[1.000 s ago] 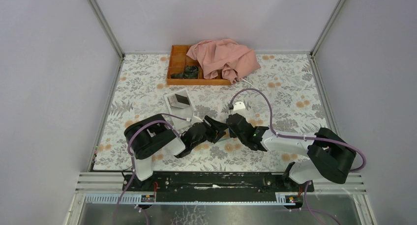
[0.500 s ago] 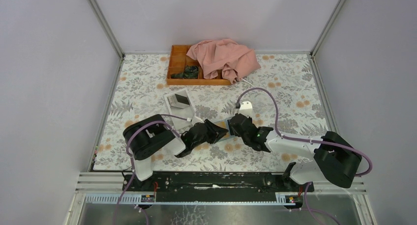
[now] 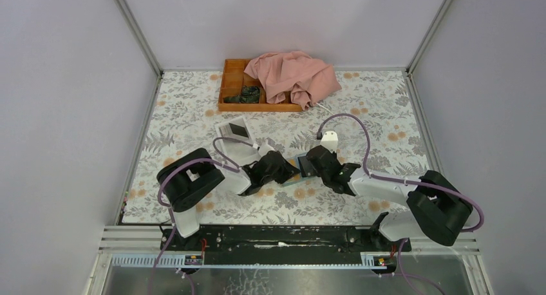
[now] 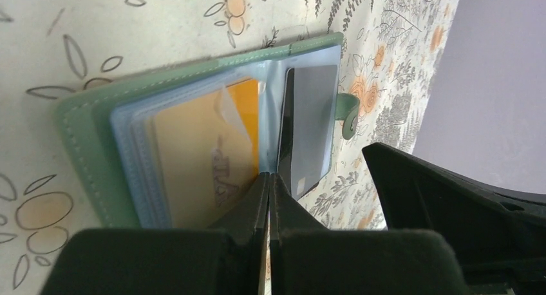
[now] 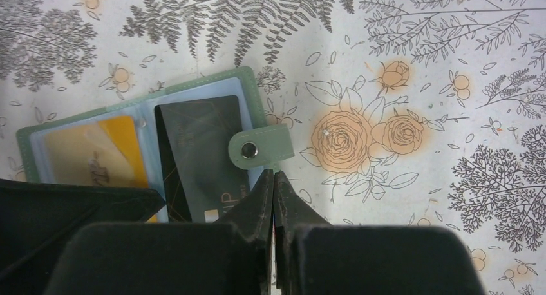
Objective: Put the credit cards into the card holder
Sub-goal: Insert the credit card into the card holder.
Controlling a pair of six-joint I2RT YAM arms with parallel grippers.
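Left gripper [image 4: 269,179] pressed together, nothing in it. Right gripper [image 5: 273,176] likewise. Card holder [image 5: 261,150] lies open on the floral table [image 5: 399,57], near centre, between my two fingertips. Orange card [image 5: 96,154] in one sleeve, dark grey card [image 5: 199,150] in the other, by the snap tab.

My left gripper [image 4: 268,176] blocks the near edges of the orange plastic card [image 4: 193,147] and dark grey card [image 4: 309,121] in the flat grey-green folding card holder [image 4: 80,147]. From above, it and my right gripper [image 3: 305,169] cover most of the holder.
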